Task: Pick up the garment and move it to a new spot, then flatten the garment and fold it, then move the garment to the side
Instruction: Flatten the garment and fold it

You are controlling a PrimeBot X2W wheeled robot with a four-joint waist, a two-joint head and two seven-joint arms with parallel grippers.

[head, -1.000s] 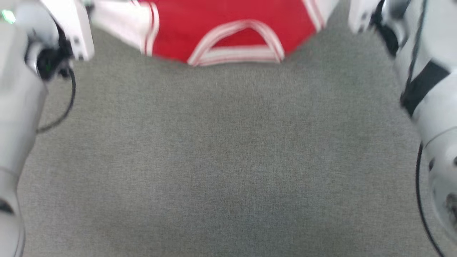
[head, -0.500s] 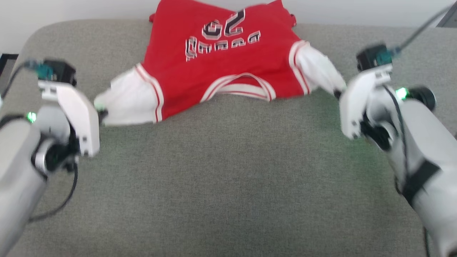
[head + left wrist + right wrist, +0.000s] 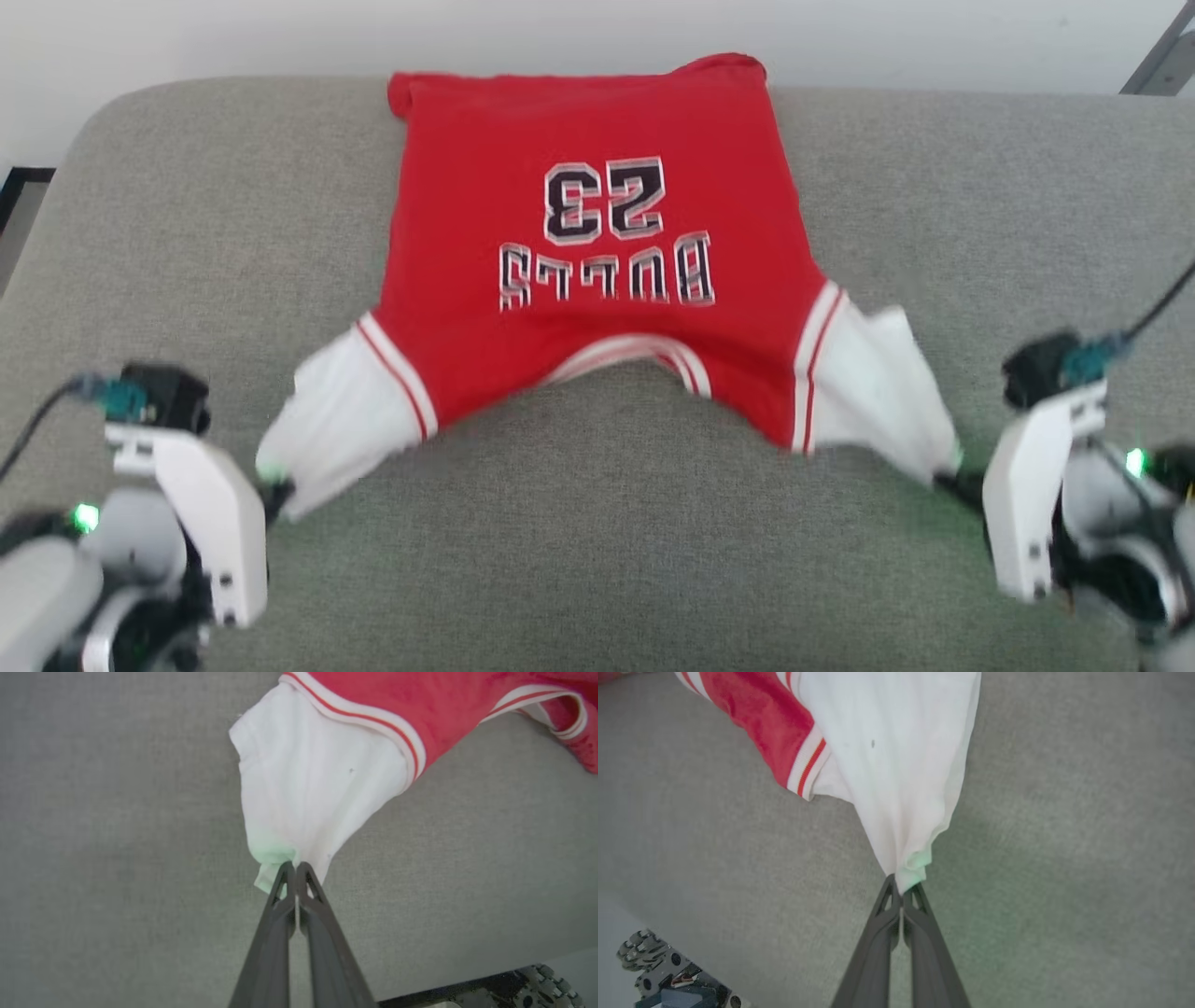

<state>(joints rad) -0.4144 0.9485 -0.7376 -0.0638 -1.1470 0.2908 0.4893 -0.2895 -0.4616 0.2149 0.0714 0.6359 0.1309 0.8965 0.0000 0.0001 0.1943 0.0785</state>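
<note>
You've got both sleeve tips pinched: left gripper (image 3: 295, 867) and right gripper (image 3: 902, 884) fingers pressed together on the garment (image 3: 597, 140), whose pinched bits vanish between them.

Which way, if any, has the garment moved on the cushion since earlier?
Yes, toward the robot: the hem of the garment hung past the far edge of the cushion before; now it lies about at that edge.
</note>
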